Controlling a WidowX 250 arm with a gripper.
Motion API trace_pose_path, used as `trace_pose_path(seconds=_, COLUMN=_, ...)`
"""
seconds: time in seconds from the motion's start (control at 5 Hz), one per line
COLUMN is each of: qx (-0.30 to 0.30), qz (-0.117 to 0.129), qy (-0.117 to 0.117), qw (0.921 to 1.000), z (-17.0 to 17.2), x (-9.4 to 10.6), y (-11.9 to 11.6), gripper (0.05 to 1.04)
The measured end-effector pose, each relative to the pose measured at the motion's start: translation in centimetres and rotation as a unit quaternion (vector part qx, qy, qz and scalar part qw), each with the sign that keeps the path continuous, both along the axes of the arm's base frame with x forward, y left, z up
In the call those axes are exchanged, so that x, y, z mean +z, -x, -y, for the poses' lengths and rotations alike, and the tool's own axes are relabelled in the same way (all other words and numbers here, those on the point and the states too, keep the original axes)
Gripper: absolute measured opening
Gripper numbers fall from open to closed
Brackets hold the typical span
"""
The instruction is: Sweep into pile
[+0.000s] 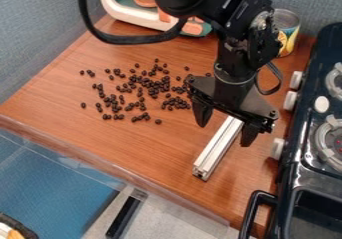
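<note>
Beside the stove point(308, 170) stands a can point(287, 32), contents unclear; the gripper's point(225, 134) fingers spread wide, gripping nothing.

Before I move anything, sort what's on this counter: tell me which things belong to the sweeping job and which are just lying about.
Part of the job:
- dark little balls, scattered, to be swept together
- pale metal bar, probably the sweeping tool
- gripper, open over the bar

Just lying about:
- can
- white-and-teal box
- stove
</note>
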State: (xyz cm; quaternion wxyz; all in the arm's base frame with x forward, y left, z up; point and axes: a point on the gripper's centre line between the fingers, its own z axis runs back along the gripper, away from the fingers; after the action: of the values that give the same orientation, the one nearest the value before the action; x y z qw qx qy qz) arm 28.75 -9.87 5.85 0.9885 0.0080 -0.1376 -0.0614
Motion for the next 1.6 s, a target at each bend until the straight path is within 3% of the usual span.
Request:
trace_pose_path(seconds=0.8, qx=-0.008, qz=-0.050, qy=-0.013, qw=0.9986, z=-0.9, x=-3.8, y=0.3, gripper=0.998)
trace_pose_path(seconds=1.0, qx=-0.007, qz=-0.058, qy=-0.004, qw=0.9983, z=-1.1, x=-4.2, y=-0.2, gripper=0.974)
trace_pose_path(seconds=1.4, qx=-0.002, qz=-0.069, qy=0.004, qw=0.9976, z=-1.0, x=-4.3, y=0.0, gripper=0.400)
trace_pose_path(seconds=1.6, qx=0.009, qz=-0.074, qy=0.009, qw=0.9972, z=-1.0, x=-4.1, y=0.0, gripper=0.373)
